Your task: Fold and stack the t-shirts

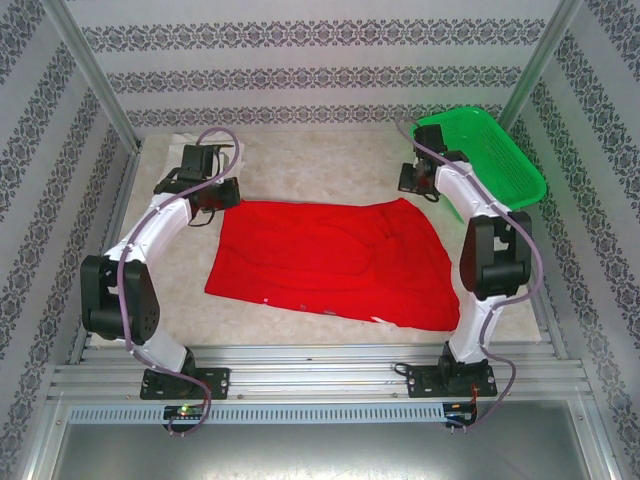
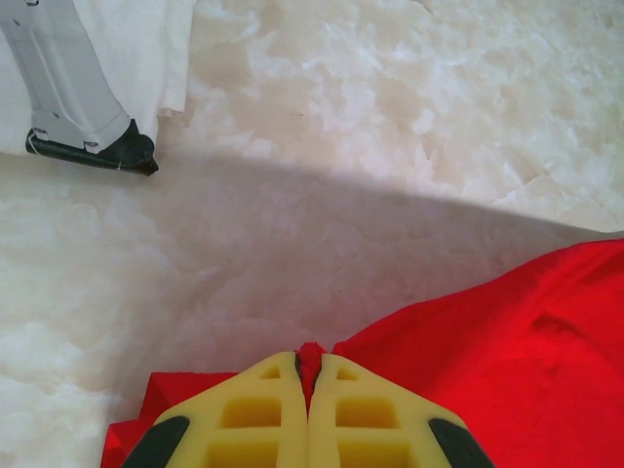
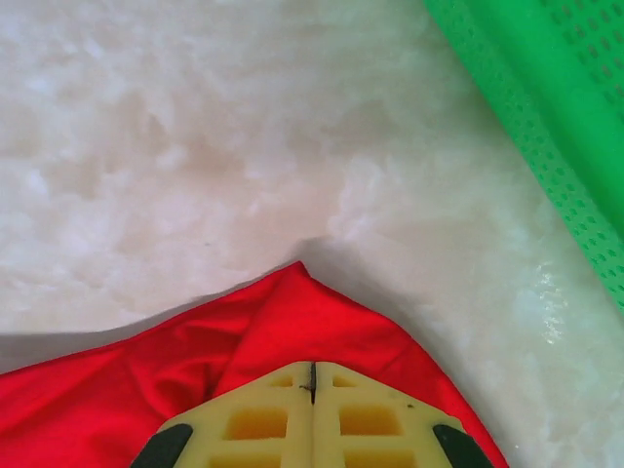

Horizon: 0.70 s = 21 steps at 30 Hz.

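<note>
Basket (image 1: 510,165), green mesh, sits at the desk's (image 1: 320,160) far right edge, near the right end effector (image 3: 312,369); the white shirt (image 2: 136,58) lies far left. The red shirt (image 1: 320,260) lies spread mid-desk. The left end effector (image 2: 308,375) pinches its far left corner; the right end effector's jaws are pressed together over its far right corner.

The red t-shirt (image 1: 330,262) is matt, softly creased cloth; the worktop (image 1: 300,160) is marbled and off-white; the green basket (image 1: 505,150) is glossy perforated plastic; the frame rails (image 1: 320,365) are ribbed bare metal.
</note>
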Each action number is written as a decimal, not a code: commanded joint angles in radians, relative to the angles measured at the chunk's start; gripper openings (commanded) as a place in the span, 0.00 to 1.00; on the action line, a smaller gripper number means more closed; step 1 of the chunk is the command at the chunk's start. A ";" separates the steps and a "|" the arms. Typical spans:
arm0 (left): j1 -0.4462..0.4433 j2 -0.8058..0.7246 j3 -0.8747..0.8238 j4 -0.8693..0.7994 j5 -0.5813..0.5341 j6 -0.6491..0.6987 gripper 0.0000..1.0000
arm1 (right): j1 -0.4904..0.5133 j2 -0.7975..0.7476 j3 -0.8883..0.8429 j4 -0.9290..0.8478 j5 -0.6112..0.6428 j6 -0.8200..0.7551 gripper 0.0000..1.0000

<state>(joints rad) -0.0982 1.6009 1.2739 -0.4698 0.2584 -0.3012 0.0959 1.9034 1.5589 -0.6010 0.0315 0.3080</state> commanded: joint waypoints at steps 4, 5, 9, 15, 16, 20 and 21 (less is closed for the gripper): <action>-0.007 -0.024 -0.024 0.055 0.013 -0.035 0.00 | -0.023 0.174 0.163 -0.133 -0.080 0.007 0.39; -0.009 -0.025 -0.026 0.058 0.015 -0.036 0.00 | -0.019 0.209 0.201 -0.165 -0.075 0.001 0.42; -0.015 -0.034 -0.030 0.050 0.010 -0.035 0.00 | -0.009 0.346 0.339 -0.290 -0.055 -0.012 0.50; -0.018 -0.045 -0.040 0.043 -0.001 -0.039 0.00 | -0.004 0.448 0.422 -0.340 -0.020 -0.009 0.47; -0.019 -0.045 -0.041 0.044 -0.003 -0.039 0.00 | -0.003 0.462 0.436 -0.348 -0.011 -0.009 0.46; -0.020 -0.044 -0.040 0.041 -0.010 -0.039 0.00 | 0.001 0.504 0.476 -0.374 -0.004 -0.010 0.30; -0.019 -0.044 -0.041 0.040 -0.010 -0.039 0.00 | 0.000 0.510 0.479 -0.376 -0.008 -0.012 0.21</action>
<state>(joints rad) -0.1104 1.5902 1.2453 -0.4549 0.2581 -0.3237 0.0834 2.3772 2.0090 -0.9192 -0.0044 0.3077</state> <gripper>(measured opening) 0.050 0.248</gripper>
